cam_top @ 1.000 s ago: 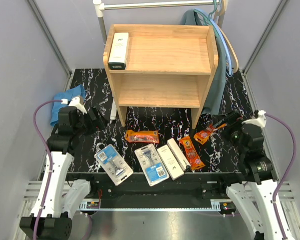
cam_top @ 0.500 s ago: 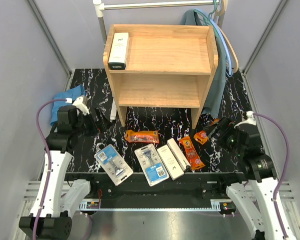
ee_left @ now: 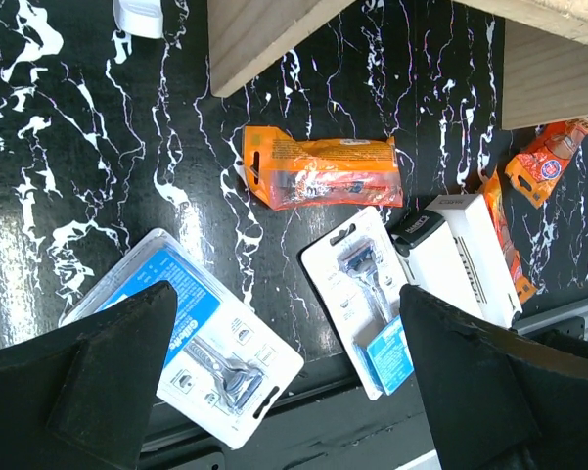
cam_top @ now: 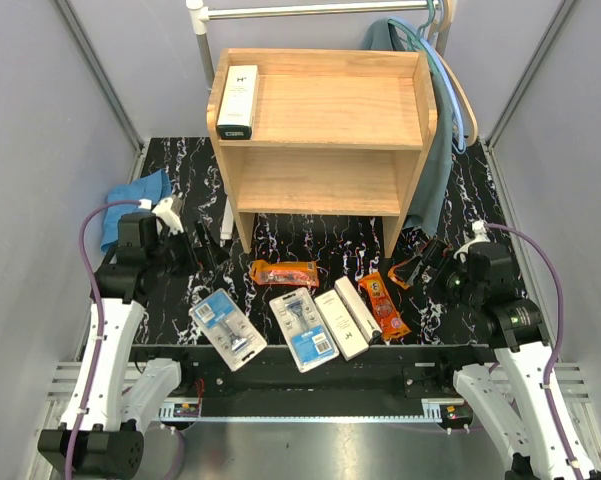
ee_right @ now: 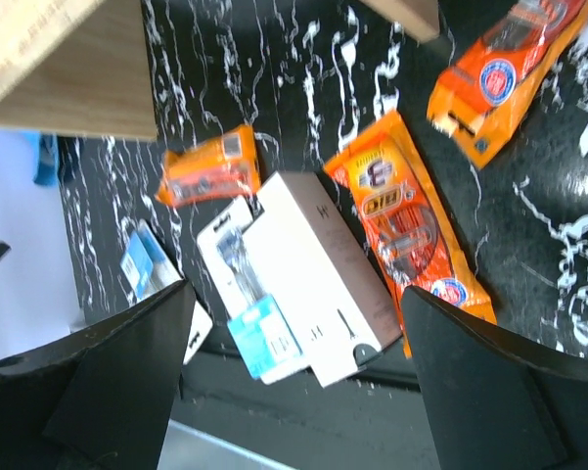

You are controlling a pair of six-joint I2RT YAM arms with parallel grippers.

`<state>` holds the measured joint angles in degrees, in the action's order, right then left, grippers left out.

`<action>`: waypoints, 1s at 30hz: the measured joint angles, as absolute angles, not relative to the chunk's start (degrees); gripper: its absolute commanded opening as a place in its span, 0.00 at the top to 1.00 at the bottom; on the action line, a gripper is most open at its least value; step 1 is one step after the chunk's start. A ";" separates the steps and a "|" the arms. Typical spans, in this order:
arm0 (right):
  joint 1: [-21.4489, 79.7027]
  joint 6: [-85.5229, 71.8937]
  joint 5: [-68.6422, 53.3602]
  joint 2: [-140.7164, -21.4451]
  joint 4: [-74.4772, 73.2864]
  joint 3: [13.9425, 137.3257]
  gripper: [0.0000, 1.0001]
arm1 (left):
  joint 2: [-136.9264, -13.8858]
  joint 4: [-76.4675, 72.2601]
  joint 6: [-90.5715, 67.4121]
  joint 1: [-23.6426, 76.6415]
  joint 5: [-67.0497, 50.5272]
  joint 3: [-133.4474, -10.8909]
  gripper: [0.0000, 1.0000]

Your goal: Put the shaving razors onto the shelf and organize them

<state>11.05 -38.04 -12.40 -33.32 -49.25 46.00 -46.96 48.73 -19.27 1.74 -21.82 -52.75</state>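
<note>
In front of the shelf point(cam_top: 325, 110), the left gripper point(cam_top: 202, 245) is held wide and empty. The right gripper point(cam_top: 420, 262), by the shelf's right leg, is spread wide as well, and is best closed squarely across the crinkly orange pouch point(cam_top: 405, 270). Before the shelf are laid glossy blister cards point(cam_top: 226, 329) and rigid white boxes point(cam_top: 342, 322).

I note a blue cloth point(cam_top: 145, 190) on my black marbled table point(cam_top: 310, 240), and a grey garment point(cam_top: 442, 180) hanging from the metal rail point(cam_top: 310, 10).
</note>
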 measured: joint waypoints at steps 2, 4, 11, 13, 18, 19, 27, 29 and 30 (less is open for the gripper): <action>11.05 -37.52 -13.28 -33.41 -50.39 46.00 0.04 | -46.96 48.93 -19.27 1.74 -21.93 -52.60 0.01; 11.05 -37.19 -14.09 -33.39 -51.64 46.00 0.06 | -46.94 49.01 -19.27 1.74 -22.20 -52.05 0.01; 11.09 -36.91 -16.95 -33.45 -53.30 45.39 0.07 | -46.98 50.24 -19.46 1.74 -24.95 -50.00 0.01; 11.22 -36.84 -17.67 -33.85 -53.28 44.93 0.07 | -46.94 50.15 -19.51 1.74 -25.71 -50.00 0.01; 15.35 -36.80 -17.45 -38.20 -52.69 44.60 0.06 | -46.98 50.02 -19.51 1.74 -27.14 -49.21 0.01; 16.78 -36.84 -17.30 -39.22 -52.45 44.60 0.05 | -47.00 50.11 -19.51 1.74 -27.27 -48.86 0.01; 27.46 -38.72 -11.97 -43.97 -50.26 44.60 0.06 | -47.11 50.17 -19.66 1.74 -27.94 -45.52 0.01; 31.40 -39.68 -9.87 -45.15 -49.45 44.60 0.06 | -47.11 50.13 -19.77 1.74 -28.12 -45.45 0.01; 33.47 -40.23 -8.58 -46.04 -48.99 44.62 0.06 | -47.11 50.09 -19.79 1.74 -28.18 -45.45 0.01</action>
